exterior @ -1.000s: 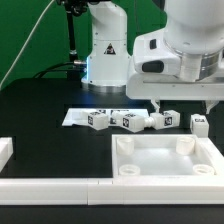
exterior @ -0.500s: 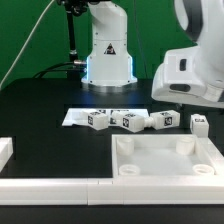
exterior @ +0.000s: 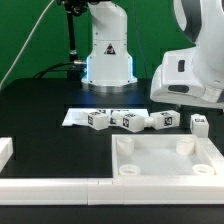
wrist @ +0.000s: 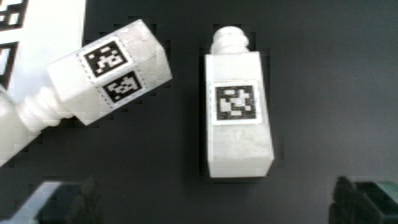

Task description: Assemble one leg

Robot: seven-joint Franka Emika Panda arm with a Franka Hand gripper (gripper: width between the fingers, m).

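On the black bench, the exterior view shows a row of legs, four short white tagged pegs running from nine o'clock to three o'clock. The peg at the nine o'clock end overlaps the marker board. The one at the three o'clock end stands a little apart from the rest. At six o'clock of the row lies the large white panel, with round sockets at its corners. At about two o'clock of the row hangs the arm's white housing, well above the bench. From this side the fingers cannot be made out.

The wrist view gives what the exterior view does not. One leg lies flat on the bench, its square tag facing the camera and its narrow peg end pointing away from the fingers. Their dark tips stand wide apart, one to each side, clear of the leg and holding nothing. A second leg lies just beside it at a slant, showing two tags. I cannot tell which pegs of the row these two are.
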